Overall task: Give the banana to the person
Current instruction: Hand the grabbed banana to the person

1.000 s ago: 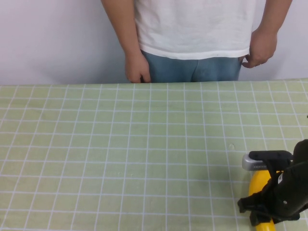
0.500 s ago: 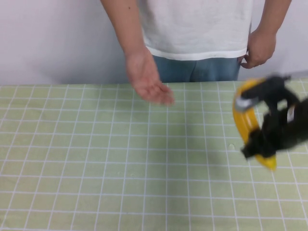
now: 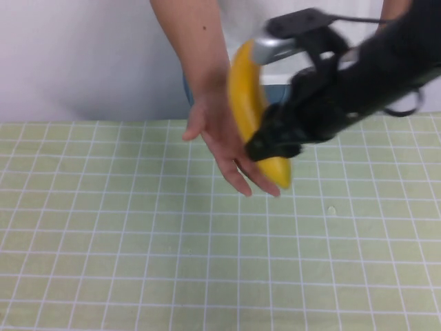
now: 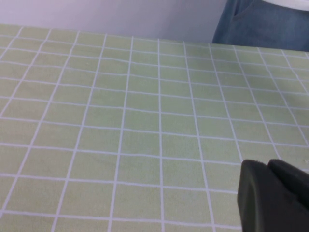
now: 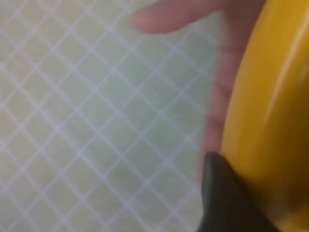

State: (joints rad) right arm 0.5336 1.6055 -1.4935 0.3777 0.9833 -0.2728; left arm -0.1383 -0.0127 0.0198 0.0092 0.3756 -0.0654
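My right gripper (image 3: 265, 121) is shut on the yellow banana (image 3: 249, 103) and holds it in the air at the far middle of the table, right against the person's open palm (image 3: 224, 141). The person (image 3: 200, 41) stands behind the table, one bare arm stretched out over it. In the right wrist view the banana (image 5: 273, 111) fills one side, with a dark fingertip (image 5: 219, 193) on it and the person's fingers (image 5: 217, 92) just beyond. My left gripper (image 4: 270, 193) shows only in the left wrist view, low over the green checked cloth, with its fingers together.
The table is covered by a green cloth with a white grid (image 3: 138, 241). A white wall (image 3: 76, 55) stands behind it. The person's jeans (image 4: 260, 24) show at the table's far edge in the left wrist view.
My right gripper has lifted the banana from the near right of the table up and to the left, to the person's hand. The person's hand has come forward, palm open.
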